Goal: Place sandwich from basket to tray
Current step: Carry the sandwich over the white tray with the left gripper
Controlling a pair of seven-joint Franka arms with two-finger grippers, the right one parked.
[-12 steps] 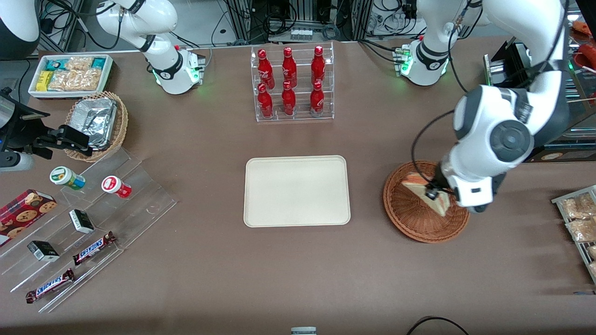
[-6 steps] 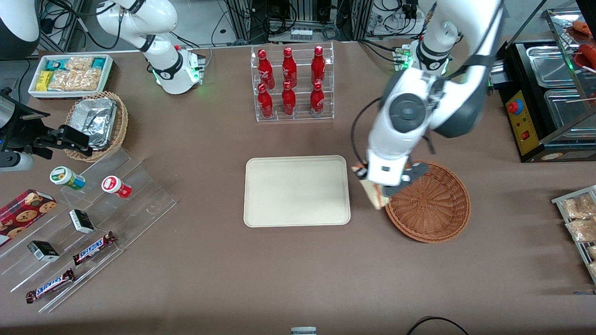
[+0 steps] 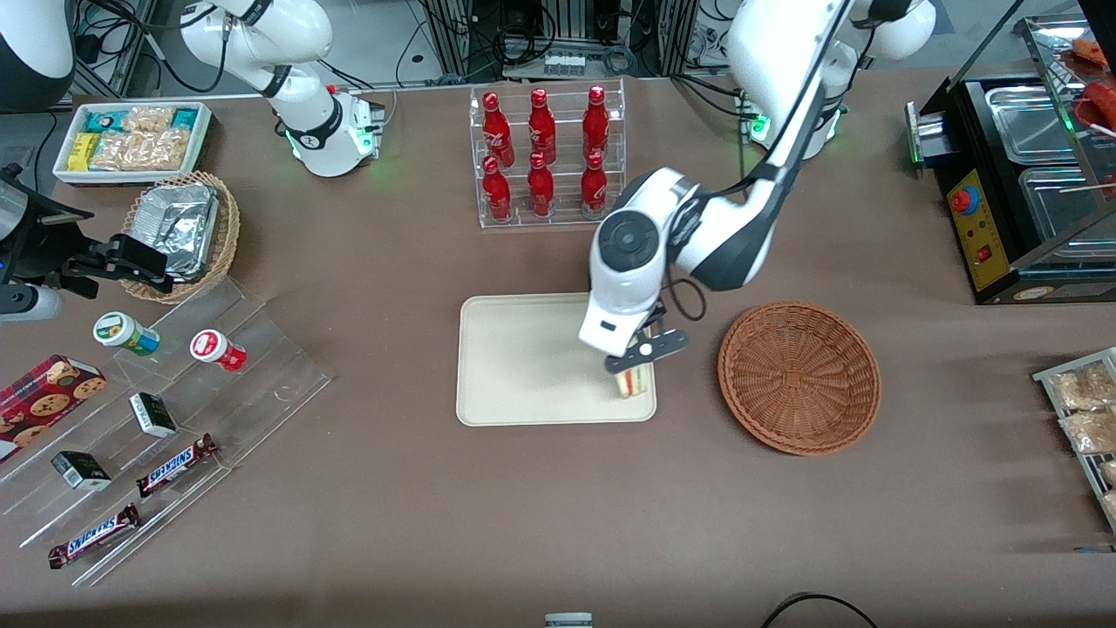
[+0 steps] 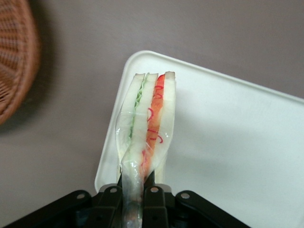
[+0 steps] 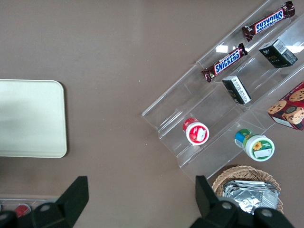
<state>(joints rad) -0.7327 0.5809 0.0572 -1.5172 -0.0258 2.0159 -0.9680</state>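
My left gripper (image 3: 635,365) (image 4: 137,186) hangs over the cream-white tray (image 3: 523,359) (image 4: 237,142), near the tray corner closest to the basket and the front camera. It is shut on the sandwich (image 3: 634,380) (image 4: 146,121), a clear-wrapped wedge of pale bread with green and red filling, which hangs edge-down just above the tray. The reddish-brown wicker basket (image 3: 799,377) (image 4: 14,57) sits beside the tray, toward the working arm's end, with nothing in it.
A clear rack of red bottles (image 3: 546,157) stands farther from the front camera than the tray. Toward the parked arm's end lie a clear stepped shelf (image 3: 166,410) with snacks, a tan basket of foil trays (image 3: 183,231) and a white snack bin (image 3: 131,139).
The gripper has lifted the sandwich out of the basket and carried it sideways over the tray's corner. The basket is left bare.
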